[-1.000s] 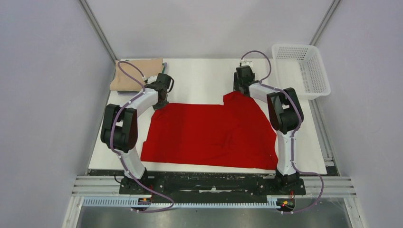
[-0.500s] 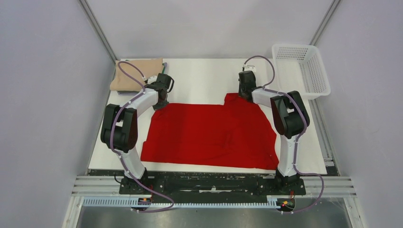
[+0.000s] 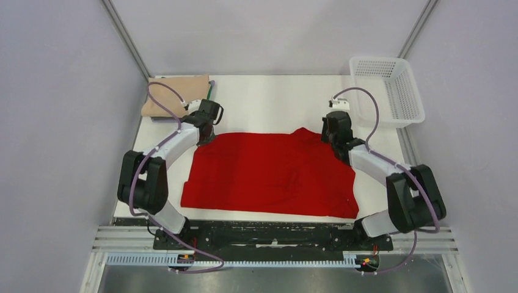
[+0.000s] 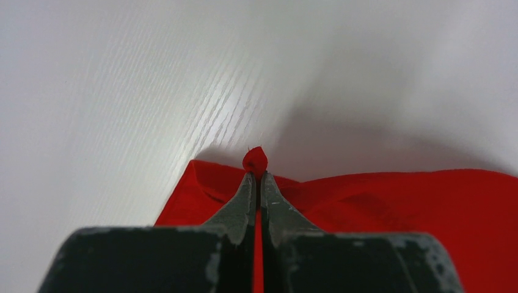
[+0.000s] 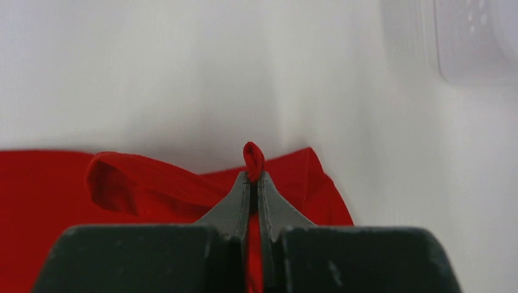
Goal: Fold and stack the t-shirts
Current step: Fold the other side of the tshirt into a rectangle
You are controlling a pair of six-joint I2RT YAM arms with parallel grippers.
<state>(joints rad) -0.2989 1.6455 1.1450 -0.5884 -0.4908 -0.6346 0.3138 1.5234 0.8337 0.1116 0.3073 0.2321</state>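
red t-shirt (image 3: 269, 174) is spread out flat on the white table (image 3: 269, 97), mostly smooth with a few creases. left gripper (image 4: 257, 177) is at the shirt's far left corner, tips pressed together with a little nub of red cloth pinched between them. right gripper (image 5: 254, 176) has the same pinch at the shirt's far right corner, where the cloth bunches up. the folded beige t-shirt (image 3: 174, 91) sits just beyond the far left corner, with a bit of dark green cloth (image 3: 211, 87) peeking out beside it. the white mesh basket (image 3: 391, 91) is past the far right corner.
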